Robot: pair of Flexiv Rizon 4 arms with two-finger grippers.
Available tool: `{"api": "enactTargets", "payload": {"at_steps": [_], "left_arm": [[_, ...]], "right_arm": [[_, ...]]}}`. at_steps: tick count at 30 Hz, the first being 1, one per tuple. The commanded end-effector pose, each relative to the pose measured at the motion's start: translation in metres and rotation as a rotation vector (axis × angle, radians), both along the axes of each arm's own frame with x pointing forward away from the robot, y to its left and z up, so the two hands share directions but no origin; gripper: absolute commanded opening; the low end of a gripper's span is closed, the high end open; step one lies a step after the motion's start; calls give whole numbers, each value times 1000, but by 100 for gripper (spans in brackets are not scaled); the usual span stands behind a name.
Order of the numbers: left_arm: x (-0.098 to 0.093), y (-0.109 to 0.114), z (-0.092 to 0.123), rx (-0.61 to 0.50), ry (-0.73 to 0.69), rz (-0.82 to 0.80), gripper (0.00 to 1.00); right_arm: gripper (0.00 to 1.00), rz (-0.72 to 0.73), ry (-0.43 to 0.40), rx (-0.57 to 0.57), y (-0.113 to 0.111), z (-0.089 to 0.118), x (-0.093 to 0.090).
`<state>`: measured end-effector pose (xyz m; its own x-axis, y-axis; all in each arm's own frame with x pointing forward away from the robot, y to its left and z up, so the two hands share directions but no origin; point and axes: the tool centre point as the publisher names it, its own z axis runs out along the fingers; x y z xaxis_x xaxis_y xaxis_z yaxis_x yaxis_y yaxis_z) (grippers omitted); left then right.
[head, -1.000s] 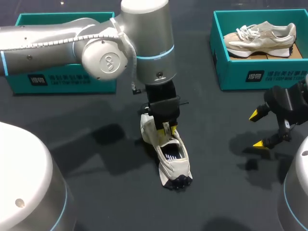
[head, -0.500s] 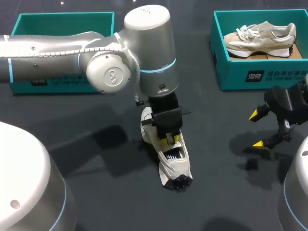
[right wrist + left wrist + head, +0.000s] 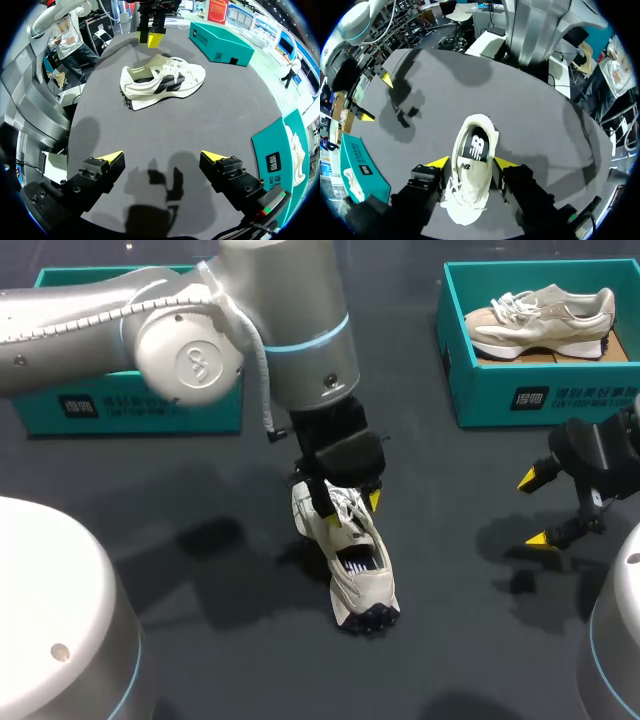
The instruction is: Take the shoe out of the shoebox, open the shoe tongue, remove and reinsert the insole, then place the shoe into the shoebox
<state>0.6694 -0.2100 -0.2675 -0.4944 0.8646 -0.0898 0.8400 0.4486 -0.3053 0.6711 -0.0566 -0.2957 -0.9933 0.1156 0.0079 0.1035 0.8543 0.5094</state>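
The left arm [image 3: 200, 330] comes in from the left edge and bends down over the middle of the worktop [image 3: 230, 640], its wrist pointing straight down. The left gripper [image 3: 353, 508] hangs just above the toe end of the white shoe [image 3: 358, 570]. Its fingers are spread about halfway, with one yellow tip on either side, and the right wrist view shows them clear of the shoe rather than touching it. The white shoe stands on its sole in the open, out of any box, with its heel toward the near edge and its dark insole showing through the mouth.

The right gripper [image 3: 533, 508] is parked at the right side, well apart from the white shoe. Its fingers are wide apart and hold nothing, with only bare worktop and its own shadow beneath.

Along the far edge, the left shoebox [image 3: 150, 418] sits behind the left arm, partly hidden by it. The right shoebox [image 3: 520, 395] holds a beige shoe [image 3: 540, 318] lying lengthwise. Dark worktop lies open all round the white shoe, widest toward the near edge and between the two boxes
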Motion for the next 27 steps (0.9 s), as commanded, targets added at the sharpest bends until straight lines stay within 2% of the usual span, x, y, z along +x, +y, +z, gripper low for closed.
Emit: {"api": "enactTargets", "payload": {"at_steps": [1, 9, 12, 14, 15, 17, 18, 27], "left_arm": [[7, 1, 7, 12, 40, 24, 100], [7, 1, 7, 12, 40, 24, 100], [-3, 3, 2, -12, 15, 129, 100], [-16, 2, 0, 19, -28, 268, 100], [-22, 1, -1, 78, -74, 409, 100], [-27, -1, -2, 140, -280, 769, 100], [-27, 5, 2, 153, -403, 939, 100], [-27, 5, 2, 153, -403, 939, 100]], "right_arm": [[100, -2, -2, -3, 1, 0, -1], [100, -2, -2, -3, 1, 0, -1], [100, -2, -2, -3, 1, 0, -1], [100, -2, -2, -3, 1, 0, -1], [100, -2, -2, -3, 1, 0, -1], [100, -2, -2, -3, 1, 0, -1], [100, -2, -2, -3, 1, 0, -1], [100, -2, -2, -3, 1, 0, -1]]}}
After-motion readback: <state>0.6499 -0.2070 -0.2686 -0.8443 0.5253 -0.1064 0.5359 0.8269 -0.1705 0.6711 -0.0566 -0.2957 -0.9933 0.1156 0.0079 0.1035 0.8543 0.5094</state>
